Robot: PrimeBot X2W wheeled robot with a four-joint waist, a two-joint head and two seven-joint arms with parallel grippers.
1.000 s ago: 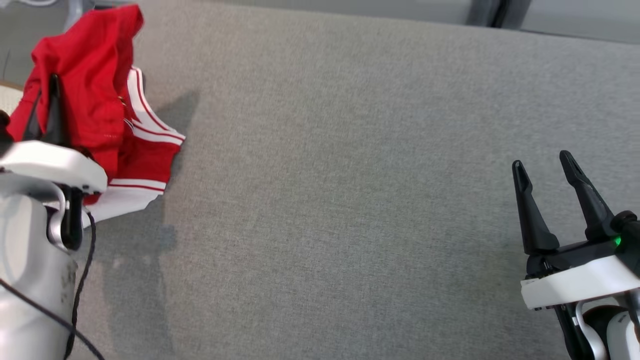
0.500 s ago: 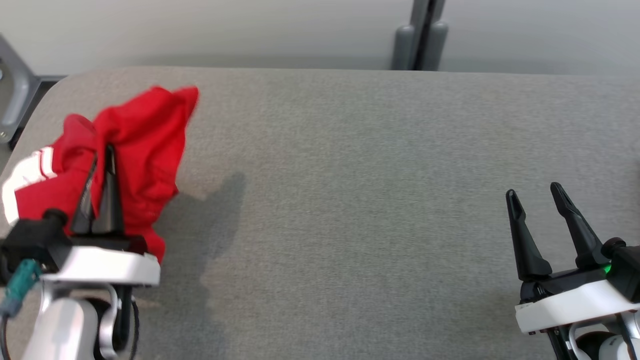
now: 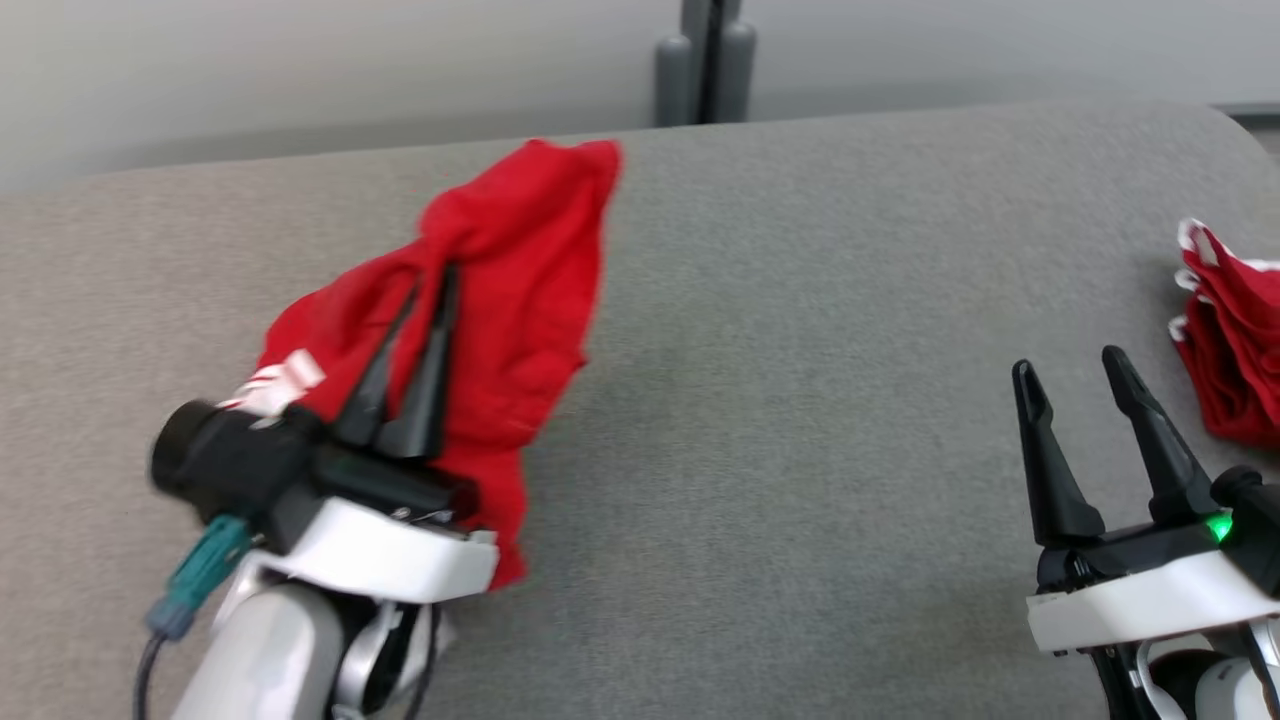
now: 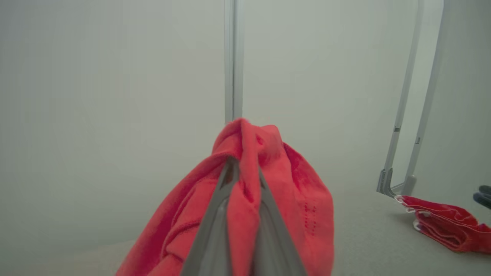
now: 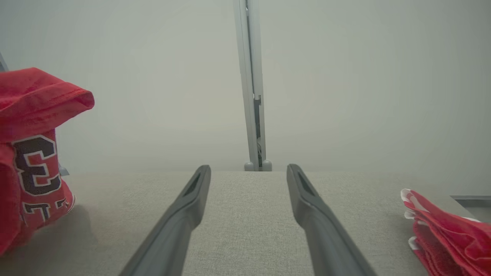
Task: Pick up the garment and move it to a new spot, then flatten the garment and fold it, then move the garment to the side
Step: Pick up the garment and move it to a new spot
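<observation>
The garment [image 3: 520,270] is a red jersey with white trim, bunched up and hanging above the grey table [image 3: 800,400]. My left gripper [image 3: 435,285] is shut on its cloth, and the red fabric drapes over both fingers [image 4: 215,230] in the left wrist view. In the right wrist view the garment [image 5: 34,161] hangs at the left edge with a dark number on it. My right gripper [image 3: 1070,365] stands open at the lower right, over bare table, with nothing between its fingers [image 5: 191,191].
A folded red and white garment [image 3: 1230,350] lies at the table's right edge, close beside my right gripper; it is also at the right in both wrist views [image 4: 445,226] [image 5: 448,230]. A grey post [image 3: 705,60] stands behind the table.
The head camera has swung to the right, so the whole picture shifted. My left gripper carried the garment rightward over the table. The folded garment came into view at the right.
</observation>
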